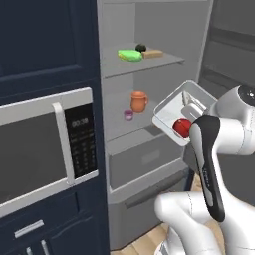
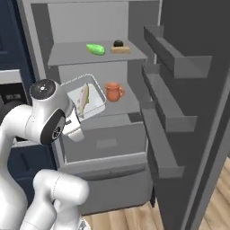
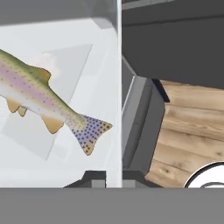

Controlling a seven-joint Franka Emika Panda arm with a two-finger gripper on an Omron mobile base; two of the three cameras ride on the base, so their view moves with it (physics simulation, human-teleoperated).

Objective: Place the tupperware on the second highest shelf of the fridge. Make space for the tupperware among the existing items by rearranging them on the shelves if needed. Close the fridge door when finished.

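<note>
1. You have the tupperware off the ground and tilted, at centre right of the left base view, in front of the open fridge. It is not on any shelf yet.
2. In the hand view the gripper sits at the bottom edge with its fingertips either side of the clear wall, so the fingers look closed on the tupperware rim. A fish lies inside; the left base view also shows a red round thing in it.
3. The second highest shelf holds the jug, and the left base view shows the purple cup beside it. You may need to nudge these aside.
4. The upper shelf carries the green vegetable, the dark ball and the tan block.
5. Left to do: set the tupperware down, let go, then shut the fridge door, which stands wide open on the right.
</note>
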